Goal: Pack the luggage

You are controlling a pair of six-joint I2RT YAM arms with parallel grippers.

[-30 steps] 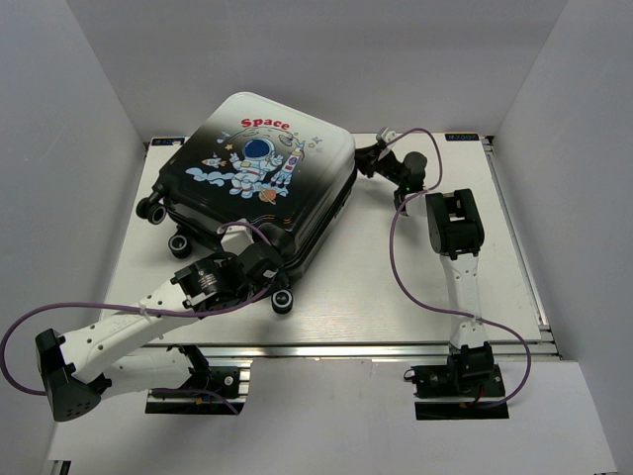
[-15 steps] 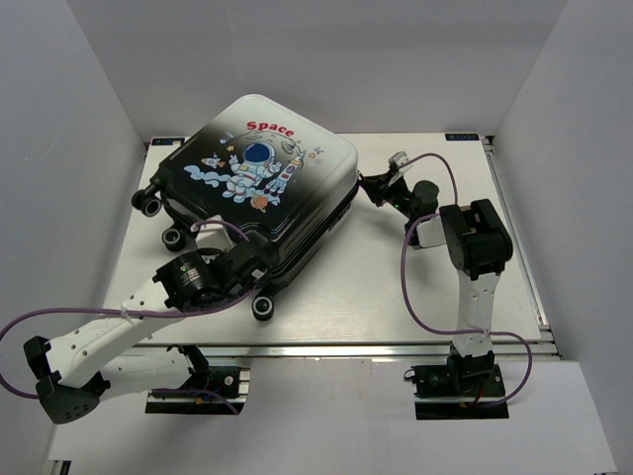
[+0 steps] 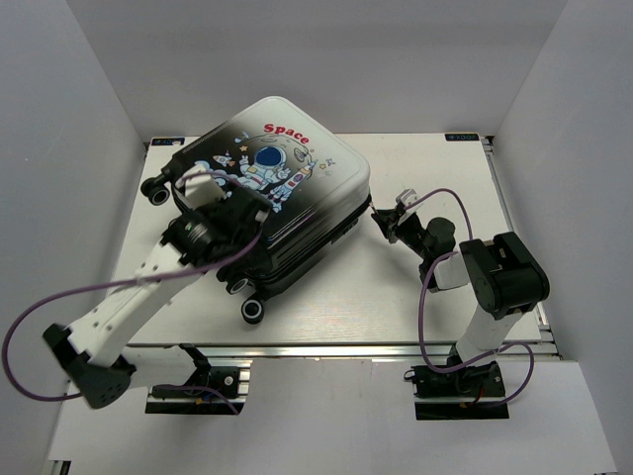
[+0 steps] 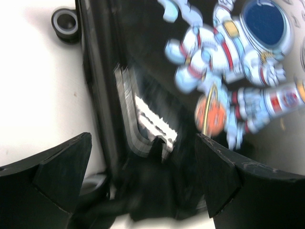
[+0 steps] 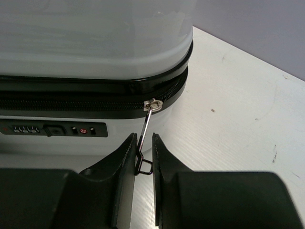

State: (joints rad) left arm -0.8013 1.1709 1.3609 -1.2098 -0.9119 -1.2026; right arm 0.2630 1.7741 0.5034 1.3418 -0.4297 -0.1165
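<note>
On the table: the luggage is laid flat and closed, print side up, with its wheels turned toward the left arm.
At the luggage's right side: the right gripper is pinched together on the zipper pull. The slider is seen at a rounded corner of the luggage, past the combination lock.
Over the luggage's wheel end: the left gripper is held with its fingers spread wide and nothing between them. Whether the shell is touched cannot be told, since that view is blurred.
Change, right arm: the right gripper was at the luggage's far right corner a second ago. It has since been drawn along the right side toward the luggage's near end, with the pull kept in its grip.
Change, left arm: it has been taken off the luggage's near edge and brought up over the shell by the wheels.
Change, luggage: it has been swung and pushed a little to the right as the pull is dragged.
Meaning: the zip is judged to be in the middle of being run round, so closing is under way but not finished. The left arm is probably needed as a brace so that the case is not dragged along with the pull.
</note>
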